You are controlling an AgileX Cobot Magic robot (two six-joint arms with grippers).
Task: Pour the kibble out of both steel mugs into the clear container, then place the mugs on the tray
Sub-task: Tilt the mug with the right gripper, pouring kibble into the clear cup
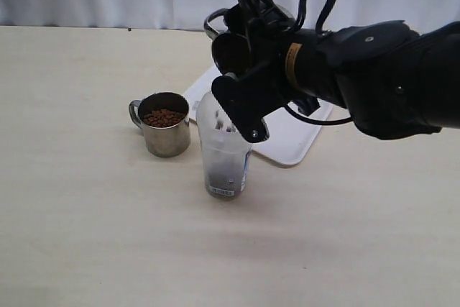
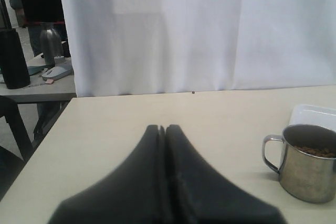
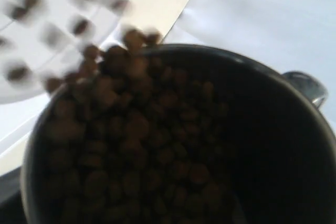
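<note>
My right gripper is shut on a steel mug, held tilted above the clear container. In the right wrist view this mug fills the frame and kibble slides over its rim, with blurred pellets in the air. Some kibble lies in the container's bottom. The second steel mug stands upright just left of the container, with kibble in it. The tray lies behind the container. My left gripper is shut and empty, well above the table, with the standing mug off to its side.
A white curtain hangs behind the table's far edge. My right arm reaches in above the tray from the right. The left wrist view shows another table with a steel flask beyond the table's end.
</note>
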